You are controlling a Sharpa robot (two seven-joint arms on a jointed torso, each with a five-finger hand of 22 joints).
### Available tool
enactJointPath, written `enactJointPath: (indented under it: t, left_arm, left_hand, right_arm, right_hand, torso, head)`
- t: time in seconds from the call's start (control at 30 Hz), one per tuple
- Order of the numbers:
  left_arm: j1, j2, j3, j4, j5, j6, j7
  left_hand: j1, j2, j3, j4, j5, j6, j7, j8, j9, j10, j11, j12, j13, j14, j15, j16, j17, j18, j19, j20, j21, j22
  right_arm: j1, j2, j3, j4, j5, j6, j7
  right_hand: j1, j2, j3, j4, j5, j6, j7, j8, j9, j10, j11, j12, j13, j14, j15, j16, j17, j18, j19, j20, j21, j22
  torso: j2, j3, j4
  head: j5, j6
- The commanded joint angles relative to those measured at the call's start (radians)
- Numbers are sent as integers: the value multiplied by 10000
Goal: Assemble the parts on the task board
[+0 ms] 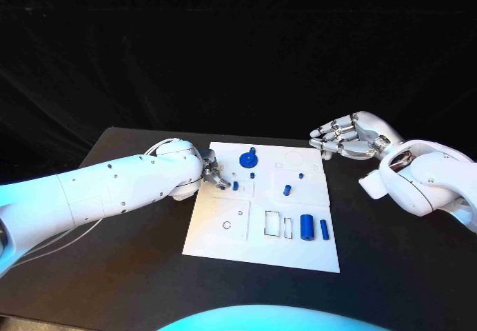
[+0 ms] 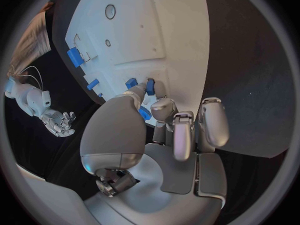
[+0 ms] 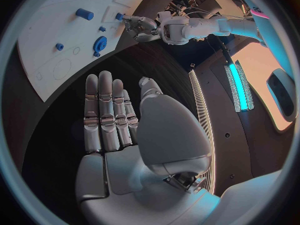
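Your left hand [image 1: 211, 174] has its fingers pinched on a small blue peg [image 1: 234, 185] at the task board's [image 1: 260, 247] left edge; your right hand [image 1: 348, 136], fingers apart and empty, hangs off the far right corner.

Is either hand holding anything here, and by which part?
The left hand pinches a small blue part by its end, at the task board. The right hand holds nothing.

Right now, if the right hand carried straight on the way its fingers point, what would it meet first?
Probably the far right corner of the board. The right hand hovers open beside it, fingers aimed at that edge, with the blue round part just beyond. Height above the table is unclear, so it may pass over.
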Motion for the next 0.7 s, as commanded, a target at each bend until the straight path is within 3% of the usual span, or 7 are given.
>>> enactJointPath:
  t: [0.03, 0.7]
  left_arm:
    - [-2, 11, 0, 5, -29, -31, 8]
    - [16, 23, 6, -16, -39, -43, 10]
  left_hand:
    - [-73, 72, -91, 6, 32, 24, 34, 39, -13, -21, 38, 58, -4, 1053, -19, 51, 2634, -148, 81, 17, 14, 17]
    - [-100, 102, -386, 3, 34, 36, 29, 62, -80, -18, 36, 71, -18, 1053, -19, 51, 2634, -149, 84, 20, 14, 24]
  right_arm:
    - [-5, 5, 1, 5, -51, 124, 32]
    - [-7, 10, 0, -9, -53, 135, 29]
  right_hand:
    - [-74, -21, -17, 55, 58, 15, -2, 56, -4, 38, 20, 58, -16, 32, 6, -32, -4, 47, 38, 28, -52, -14]
    - [-74, -21, -17, 55, 58, 15, -2, 56, -4, 38, 20, 58, -16, 32, 6, -32, -4, 47, 38, 28, -52, -14]
  torso:
    - [2, -6, 6]
    - [0, 8, 2]
  head:
    - [-5, -16]
    - [4, -6]
